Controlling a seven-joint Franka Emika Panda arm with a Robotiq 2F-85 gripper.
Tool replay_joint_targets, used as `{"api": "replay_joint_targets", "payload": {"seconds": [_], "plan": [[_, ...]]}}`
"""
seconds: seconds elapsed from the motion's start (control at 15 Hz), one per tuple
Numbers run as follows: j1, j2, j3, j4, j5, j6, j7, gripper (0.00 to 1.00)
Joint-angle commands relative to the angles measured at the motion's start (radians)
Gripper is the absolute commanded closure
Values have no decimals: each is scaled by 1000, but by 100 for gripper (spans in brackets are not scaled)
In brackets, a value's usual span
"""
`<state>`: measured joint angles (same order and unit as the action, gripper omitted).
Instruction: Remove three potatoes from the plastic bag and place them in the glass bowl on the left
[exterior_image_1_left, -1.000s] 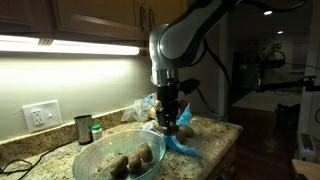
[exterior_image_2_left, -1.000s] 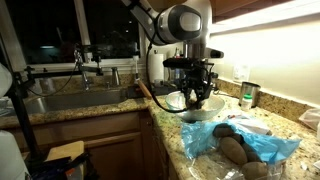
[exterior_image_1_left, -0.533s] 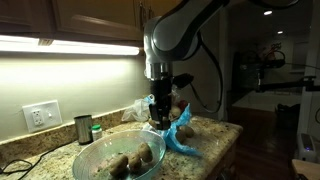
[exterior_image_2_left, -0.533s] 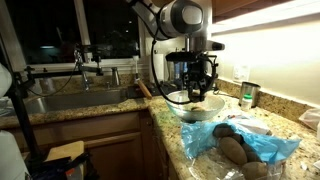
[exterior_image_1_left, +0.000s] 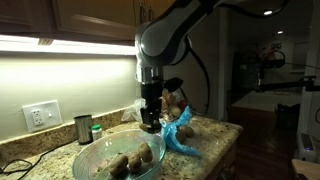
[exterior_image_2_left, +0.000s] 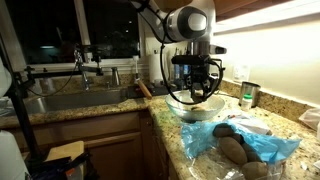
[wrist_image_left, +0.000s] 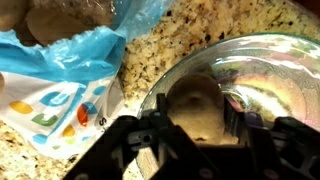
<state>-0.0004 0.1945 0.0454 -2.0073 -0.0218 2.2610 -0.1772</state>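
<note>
Granite counter (exterior_image_1_left: 218, 128) bears the glass bowl (exterior_image_1_left: 88, 150). Over its rim, the gripper (exterior_image_1_left: 150, 124) clamps a potato (wrist_image_left: 197, 105).

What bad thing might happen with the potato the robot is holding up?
The gripper holds the potato close to the rim of the glass bowl. If it lets go now, the potato might clip the rim and roll onto the counter. Dropped from up there, it might also bang the glass or the potatoes in the bowl.
</note>
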Motion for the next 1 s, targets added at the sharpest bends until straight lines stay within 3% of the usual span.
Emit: {"api": "replay_joint_targets", "payload": {"seconds": [0.0,0.93], "plan": [[-6,66,8,71,41,7,-77,69],[-4,275,44,257,26,45,-150,69]]}}
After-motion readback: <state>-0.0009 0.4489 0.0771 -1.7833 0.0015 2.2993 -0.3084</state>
